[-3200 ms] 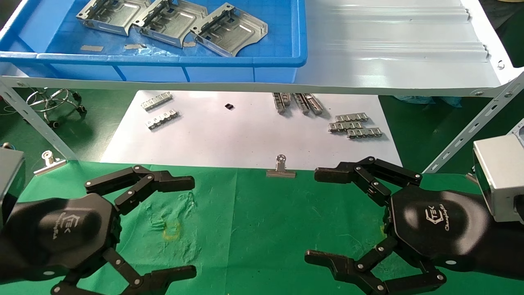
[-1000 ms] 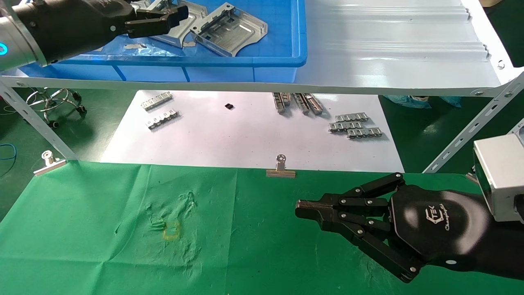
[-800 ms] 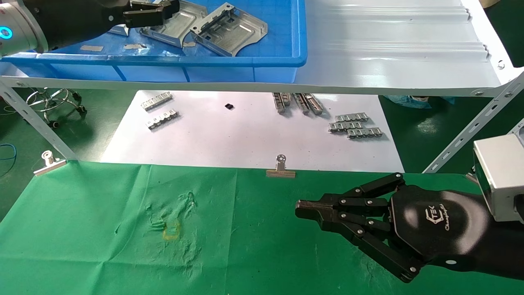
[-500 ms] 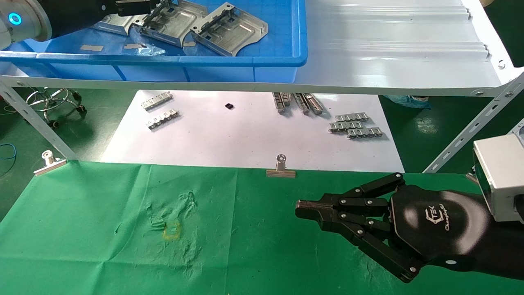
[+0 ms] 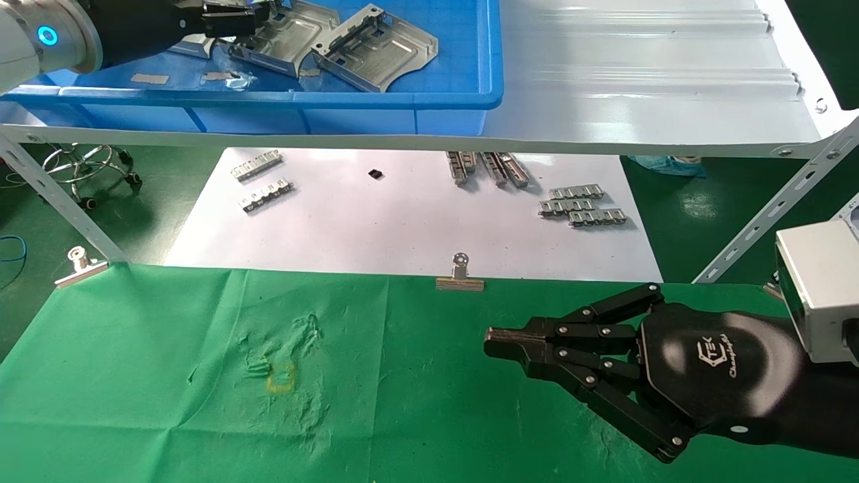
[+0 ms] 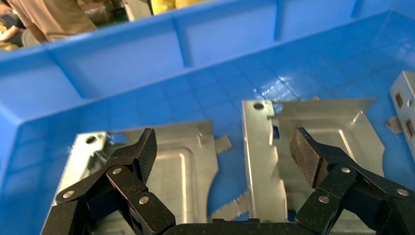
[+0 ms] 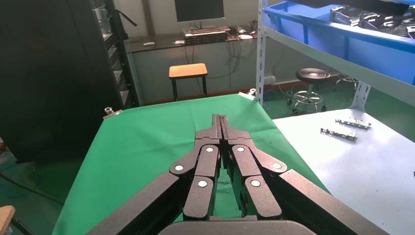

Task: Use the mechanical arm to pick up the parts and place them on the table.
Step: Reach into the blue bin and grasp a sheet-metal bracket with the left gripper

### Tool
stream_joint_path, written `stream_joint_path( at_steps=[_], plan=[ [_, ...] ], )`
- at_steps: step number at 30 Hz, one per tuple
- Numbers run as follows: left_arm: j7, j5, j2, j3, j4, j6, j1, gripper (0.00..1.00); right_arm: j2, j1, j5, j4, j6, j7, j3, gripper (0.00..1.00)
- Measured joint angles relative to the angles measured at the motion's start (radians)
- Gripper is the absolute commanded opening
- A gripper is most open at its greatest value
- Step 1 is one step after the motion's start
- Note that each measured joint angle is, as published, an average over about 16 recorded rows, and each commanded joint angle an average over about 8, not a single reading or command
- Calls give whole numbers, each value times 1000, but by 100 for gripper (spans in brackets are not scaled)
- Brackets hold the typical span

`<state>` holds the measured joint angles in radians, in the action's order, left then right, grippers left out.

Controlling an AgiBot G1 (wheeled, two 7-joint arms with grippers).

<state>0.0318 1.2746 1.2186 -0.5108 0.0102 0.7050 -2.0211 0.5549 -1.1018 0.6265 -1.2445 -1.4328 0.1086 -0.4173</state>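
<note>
From my head camera, my left gripper (image 5: 228, 17), a black jointed multi-finger hand on a glossy black arm, reaches into the blue plastic bin (image 5: 429, 100) on the grey ribbed metal shelf (image 5: 637, 80), its tips over the leftmost of the flat silvery stamped sheet-metal parts (image 5: 376, 47), which lie in a row on the bin floor, the others just to the right of my fingers. My right gripper (image 5: 493, 342) hovers high over the table covered in wrinkled bright green cloth (image 5: 168, 402), fingers pressed together and pointing left toward the small yellow square mark (image 5: 280, 377), which is well apart from them. Beyond my right fingertips a white sheet (image 5: 402, 221) carries small silvery chain-like link strips (image 5: 582, 204). In my left wrist camera, my left gripper (image 6: 222, 147) is spread wide, holding nothing: one textured black finger (image 6: 142, 149) hangs over one silvery plate (image 6: 186, 171), the other over the neighbouring plate (image 6: 318, 122), and the gap between the two plates lies between my tips; whether I touch them I cannot tell. In my right wrist camera, my right gripper (image 7: 221, 120) shows its fingers closed tip to tip, empty, above the green cloth, with the white sheet beside them.
</note>
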Motion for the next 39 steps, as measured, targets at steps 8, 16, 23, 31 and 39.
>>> stream_joint_path(
  at_steps=[8, 16, 23, 31, 39],
  plan=[
    [-15, 15, 11, -11, 4, -11, 6, 0, 0, 0, 0, 0, 0, 0, 0, 0],
    [-20, 24, 16, -17, -1, -22, 9, 0, 0, 0, 0, 0, 0, 0, 0, 0],
    [-21, 29, 18, -20, -5, -27, 10, 0, 0, 0, 0, 0, 0, 0, 0, 0],
    [-22, 31, 18, -22, -8, -31, 11, 0, 0, 0, 0, 0, 0, 0, 0, 0],
    [-22, 31, 17, -22, -9, -31, 12, 0, 0, 0, 0, 0, 0, 0, 0, 0]
  ],
)
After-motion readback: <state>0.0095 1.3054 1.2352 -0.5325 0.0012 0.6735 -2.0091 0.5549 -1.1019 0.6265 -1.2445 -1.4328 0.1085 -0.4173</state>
